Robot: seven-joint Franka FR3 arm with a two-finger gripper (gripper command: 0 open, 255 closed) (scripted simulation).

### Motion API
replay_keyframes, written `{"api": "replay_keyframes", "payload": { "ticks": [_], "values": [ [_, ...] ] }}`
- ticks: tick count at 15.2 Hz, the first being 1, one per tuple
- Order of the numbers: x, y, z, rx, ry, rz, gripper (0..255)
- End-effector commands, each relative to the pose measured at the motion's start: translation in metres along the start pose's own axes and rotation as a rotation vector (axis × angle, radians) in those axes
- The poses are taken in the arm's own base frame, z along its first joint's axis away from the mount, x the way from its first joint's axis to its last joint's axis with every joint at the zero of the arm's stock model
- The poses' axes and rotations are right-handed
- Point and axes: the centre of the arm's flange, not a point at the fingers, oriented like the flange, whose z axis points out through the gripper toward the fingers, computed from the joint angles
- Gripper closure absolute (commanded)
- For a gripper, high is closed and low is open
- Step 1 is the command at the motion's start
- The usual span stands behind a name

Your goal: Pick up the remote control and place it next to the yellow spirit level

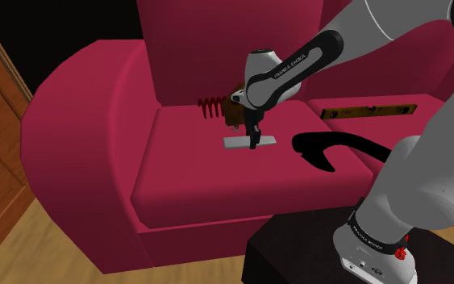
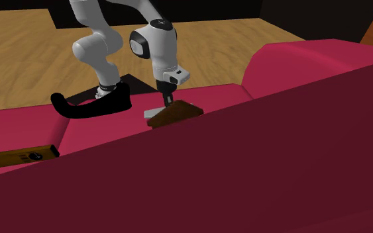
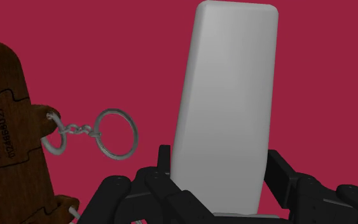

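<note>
While the crimson sofa (image 1: 88,121) spreads across the shoulder view with its rounded armrest on that view's left and its tall backrest behind, look at the seat cushion (image 1: 185,169): a wide bare run down to its front edge, a seam on that view's right to the next cushion. The white arm (image 1: 297,68) sweeps in from the black stand (image 1: 297,250) on the wooden floor at the sofa's front, wrist bent straight down over the cushion's rear half. Next in size, a black curved piece (image 1: 330,149) lies across that seam, sitting between the arm's working spot and the spirit level (image 1: 370,110), which shows brownish-amber here and lies along the foot of the backrest on the neighbouring cushion, with a strip of open fabric in front of it. The remote control (image 3: 228,108), drawn plain grey, lies flat on the first cushion, well apart from the level, long edges clean against the red. The gripper (image 1: 256,144) is down on it, grasping: in the wrist view the black fingers (image 3: 163,167) press against both long sides at the near end. Just beside the remote, toward the backrest, sits a brown wooden tag (image 3: 6,146) with a small metal key ring (image 3: 117,132) on a short chain; the ring stops just short of the remote's edge. A red coil spring (image 1: 210,106) sticks out past the tag at the backrest.
</note>
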Motion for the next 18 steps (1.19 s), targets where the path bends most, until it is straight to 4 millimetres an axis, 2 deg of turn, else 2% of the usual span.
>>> {"api": "replay_keyframes", "payload": {
  "ticks": [1, 6, 18],
  "values": [
    [0.0, 0.0, 0.0, 0.0, 0.0, 0.0, 255],
    [0.0, 0.0, 0.001, 0.0, 0.0, 0.0, 255],
    [0.0, 0.0, -0.063, 0.0, 0.0, 0.0, 255]
  ]
}}
